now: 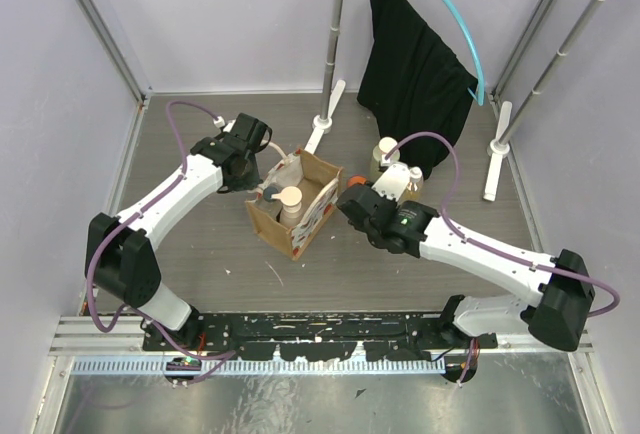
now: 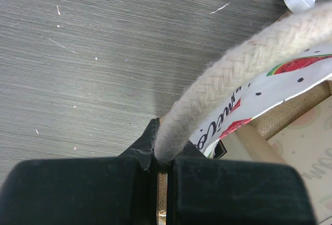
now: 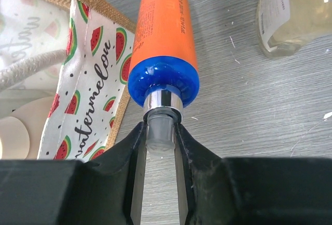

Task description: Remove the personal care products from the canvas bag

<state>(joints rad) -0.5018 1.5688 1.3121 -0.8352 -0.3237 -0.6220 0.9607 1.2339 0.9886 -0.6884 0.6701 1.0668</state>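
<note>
The canvas bag (image 1: 300, 216) stands open mid-table, its watermelon print facing the right arm (image 3: 85, 85). My left gripper (image 2: 161, 157) is shut on the bag's cream rope handle (image 2: 233, 77) at the bag's left edge (image 1: 263, 186). My right gripper (image 3: 160, 131) is shut on the clear nozzle of the orange bottle (image 3: 165, 28) with a blue cap, just right of the bag's rim above the table; in the top view the gripper (image 1: 350, 198) hides part of this bottle. A beige bottle with a cream cap (image 1: 291, 200) stands inside the bag. A clear amber bottle (image 1: 408, 180) and a beige one (image 1: 386, 154) stand on the table beyond.
A black garment (image 1: 415, 64) hangs on a blue hanger from a clothes rack at the back. The rack's poles and white feet (image 1: 324, 130) (image 1: 497, 154) stand behind the bag. The clear bottle (image 3: 288, 12) is close ahead of my right gripper.
</note>
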